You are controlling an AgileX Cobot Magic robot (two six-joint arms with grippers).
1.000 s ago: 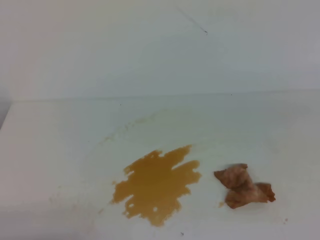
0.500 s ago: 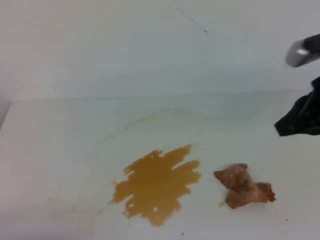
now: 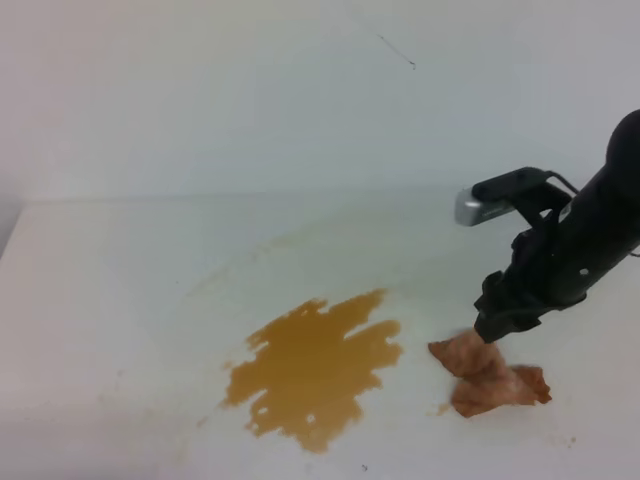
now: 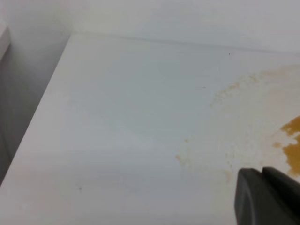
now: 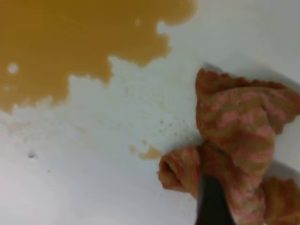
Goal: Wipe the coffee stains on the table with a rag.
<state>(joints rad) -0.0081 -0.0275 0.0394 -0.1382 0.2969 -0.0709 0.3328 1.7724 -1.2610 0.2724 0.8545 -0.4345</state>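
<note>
The coffee stains are an amber-brown puddle [image 3: 315, 370] with ragged edges on the white table [image 3: 120, 300], with a pale tan arc of smears [image 3: 260, 250] behind it. In the right wrist view the puddle [image 5: 70, 42] fills the upper left. The orange-brown rag [image 3: 490, 375] lies crumpled to the puddle's right. My right gripper [image 3: 497, 322] hangs just over the rag's [image 5: 243, 126] back edge. Only one dark finger [image 5: 211, 201] shows, with no mate beside it, so the jaws stand apart. A dark piece of my left gripper [image 4: 267, 199] shows low in its own view; its state is unclear.
A white wall [image 3: 250, 100] rises behind the table. The table's left edge [image 4: 42, 108] drops off beside a grey gap. A small brown drop [image 5: 150, 152] lies between rag and puddle.
The right arm came in from the right edge and dropped down and leftward until its gripper is over the rag. Rag and puddle have not moved.
</note>
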